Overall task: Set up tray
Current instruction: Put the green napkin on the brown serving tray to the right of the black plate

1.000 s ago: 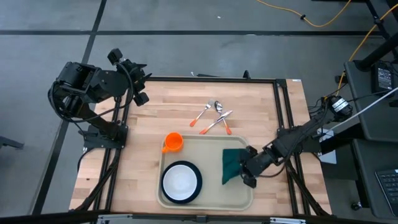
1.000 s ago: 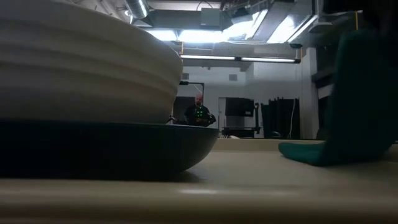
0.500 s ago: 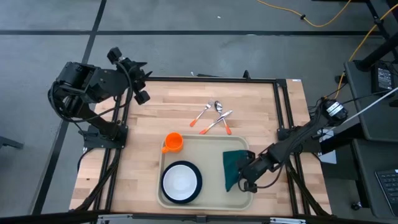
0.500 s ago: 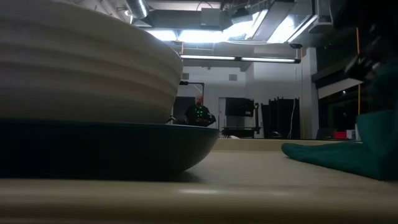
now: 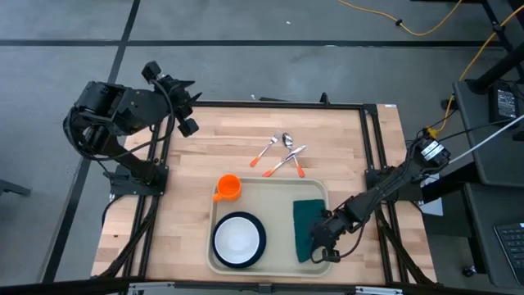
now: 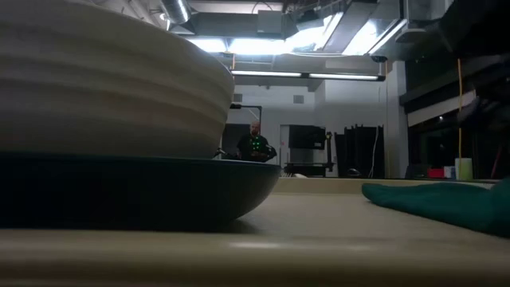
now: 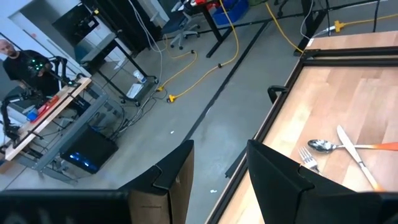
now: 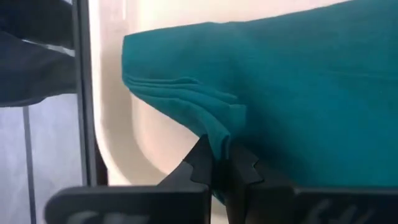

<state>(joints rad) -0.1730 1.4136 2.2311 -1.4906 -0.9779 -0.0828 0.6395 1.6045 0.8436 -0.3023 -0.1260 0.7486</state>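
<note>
The beige tray (image 5: 274, 205) lies at the table's near middle. On it stand a white bowl on a dark plate (image 5: 239, 239), which fills the left of the low view (image 6: 119, 104), and a dark green napkin (image 5: 305, 225) on its right half, lying flat in the low view (image 6: 430, 203). An orange cup (image 5: 228, 188) sits at the tray's far left corner. My right gripper (image 5: 322, 248) is shut on the napkin at the tray's near right corner. My left gripper (image 5: 185, 115) is open and empty, high over the table's far left edge. My right gripper pinches the napkin's folded edge (image 8: 217, 142) between its two fingers (image 8: 200, 163), several layers together, at the napkin's near right corner. The fingers come low from the table's right side. The rest of the napkin lies on the tray, slack.
A fork, a spoon and a knife with orange handles (image 5: 283, 154) lie on the wood beyond the tray and show in the left wrist view (image 7: 339, 146). Bare wood stretches to the tray's left and far left. A person (image 6: 255, 145) stands far back in the room.
My right gripper has gone toward the table's near edge along the tray's right side, staying shut on the napkin. The napkin's held end has come down from standing raised; the cloth now lies stretched out flat on the tray.
</note>
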